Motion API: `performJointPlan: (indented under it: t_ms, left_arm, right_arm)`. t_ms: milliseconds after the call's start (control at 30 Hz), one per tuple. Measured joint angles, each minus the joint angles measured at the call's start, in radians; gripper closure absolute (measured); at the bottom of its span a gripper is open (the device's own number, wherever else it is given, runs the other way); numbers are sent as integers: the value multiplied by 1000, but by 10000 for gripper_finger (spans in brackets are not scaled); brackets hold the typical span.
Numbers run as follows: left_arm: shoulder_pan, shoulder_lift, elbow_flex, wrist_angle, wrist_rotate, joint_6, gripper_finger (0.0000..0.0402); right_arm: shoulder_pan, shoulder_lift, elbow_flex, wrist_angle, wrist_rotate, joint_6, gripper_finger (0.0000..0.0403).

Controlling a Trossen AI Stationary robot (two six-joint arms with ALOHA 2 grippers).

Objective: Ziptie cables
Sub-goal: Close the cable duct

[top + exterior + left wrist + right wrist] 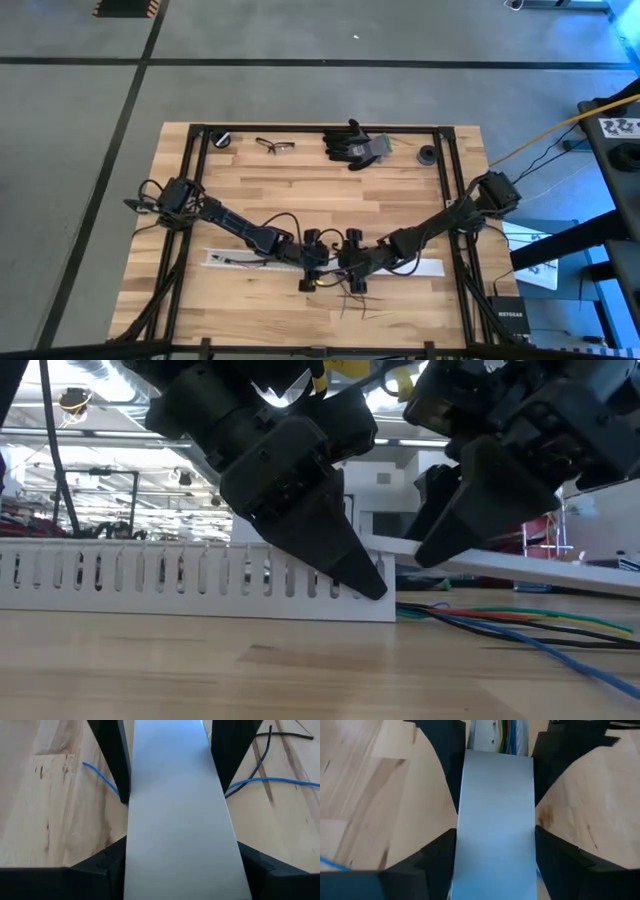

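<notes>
Flat white strip [175, 815] over cables [500, 622], gloves [355, 145] well apart

The whole wooden surface [300, 210] is seen from straight overhead in the high view, with both arms reaching in toward its near-centre. The low view is set at surface height, very close, and faces level across toward the room behind. Each wrist view is pointed forward between that arm's own dark fingers [112, 755], close above the wood. The flat white strip [177, 815] is shared by both wrist views and the low view, and the loose cables [500, 625] are shared by the low and left wrist views.
</notes>
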Motion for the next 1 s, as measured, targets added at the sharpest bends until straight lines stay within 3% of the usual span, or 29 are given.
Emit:
performJointPlan:
  t_ms: [367,1000]
  left_arm:
    - [-1,-1,0,-5,3,-6,178]
    - [2,-2,-1,-6,31,-30,172]
  right_arm:
    - [1,72,33,10,-35,-8,180]
    - [-23,83,72,36,-49,-77,178]
